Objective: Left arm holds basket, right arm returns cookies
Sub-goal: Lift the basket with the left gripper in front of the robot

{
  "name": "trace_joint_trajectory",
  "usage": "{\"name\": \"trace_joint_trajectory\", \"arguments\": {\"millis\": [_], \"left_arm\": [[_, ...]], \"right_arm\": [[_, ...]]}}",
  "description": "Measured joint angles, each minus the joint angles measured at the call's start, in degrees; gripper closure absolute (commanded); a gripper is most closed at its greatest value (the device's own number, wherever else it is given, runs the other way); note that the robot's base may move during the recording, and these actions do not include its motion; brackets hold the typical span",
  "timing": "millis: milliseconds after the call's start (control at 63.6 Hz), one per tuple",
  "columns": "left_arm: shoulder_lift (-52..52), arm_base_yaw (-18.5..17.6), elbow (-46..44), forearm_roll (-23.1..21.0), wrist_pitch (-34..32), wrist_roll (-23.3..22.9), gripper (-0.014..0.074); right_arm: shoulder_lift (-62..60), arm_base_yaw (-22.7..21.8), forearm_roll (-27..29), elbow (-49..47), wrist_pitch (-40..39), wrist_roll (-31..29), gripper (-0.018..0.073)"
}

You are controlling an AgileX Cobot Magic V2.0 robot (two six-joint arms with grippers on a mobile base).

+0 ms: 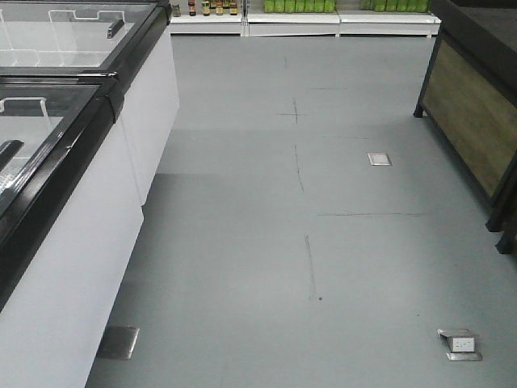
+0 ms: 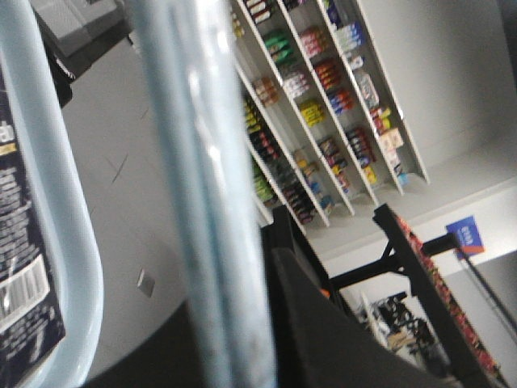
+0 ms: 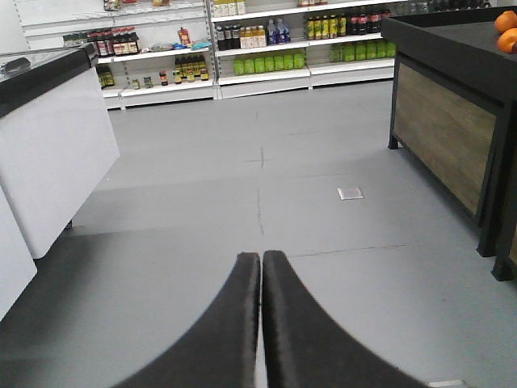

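**Cookie box at the basket; right tool closed on nothing**

- Dark navy rectangular cardboard cookie box point(image 2: 20, 267), white barcode and small print showing, lies at the far left edge of the left wrist view. It is just behind a curved bar of the light blue plastic shopping basket point(image 2: 69, 242). Contact between box and bar: cannot tell.
- Straight handle bar point(image 2: 202, 202) of the basket runs top to bottom, close to the lens and blurred.
- Left tool point(image 2: 230, 323): dark fingers lie against both sides of the handle bar at the bottom of frame, clamped on it.
- Right of the handle bar and far off: white shelf racks point(image 2: 323, 105) with coloured packets, seen tilted.
- Right tool point(image 3: 260, 259): two black fingers pressed together, nothing between them, pointing out over the grey floor point(image 3: 242, 186).
- Dark counter with a wood-panel side point(image 3: 444, 137) stands to its right, oranges point(image 3: 507, 28) on top. A white chest freezer point(image 3: 48, 145) stands to its left.
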Motion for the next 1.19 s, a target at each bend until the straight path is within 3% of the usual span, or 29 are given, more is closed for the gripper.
{"name": "trace_joint_trajectory", "arguments": {"millis": [220, 487, 770, 1195], "left_arm": [[-0.4, -8.1, 0.0, 9.6, 1.4, -4.1, 0.0604], [-0.4, -21.5, 0.0, 13.7, 2.2, -4.5, 0.0604], [-0.4, -38.4, 3.5, 14.2, -1.2, -4.5, 0.0604], [-0.4, -59.4, 16.5, 13.6, -12.5, -4.3, 0.0604]], "right_arm": [[0.0, 0.0, 0.0, 0.0, 0.0, 0.0, 0.057], [0.0, 0.0, 0.0, 0.0, 0.0, 0.0, 0.057], [0.0, 0.0, 0.0, 0.0, 0.0, 0.0, 0.057], [0.0, 0.0, 0.0, 0.0, 0.0, 0.0, 0.057]]}}
